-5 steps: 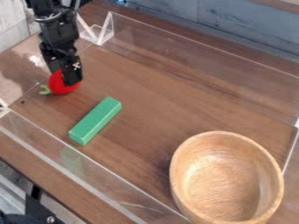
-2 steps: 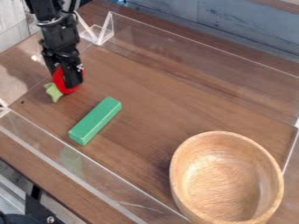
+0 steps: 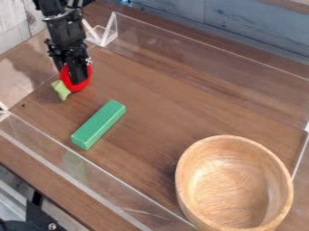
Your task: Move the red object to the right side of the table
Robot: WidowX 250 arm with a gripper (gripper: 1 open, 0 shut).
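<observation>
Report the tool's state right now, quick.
Tool: jaws gripping the red object, just lifted off the table.

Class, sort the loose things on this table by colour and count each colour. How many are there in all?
Red: 1, the fruit
Green: 1, the block
Light wood: 1, the bowl
Total: 3

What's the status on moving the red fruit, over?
Gripper over the red object, jaws around it at the table's left end. Just lifted. Green block and wooden bowl lie to the right, path above them open.
</observation>
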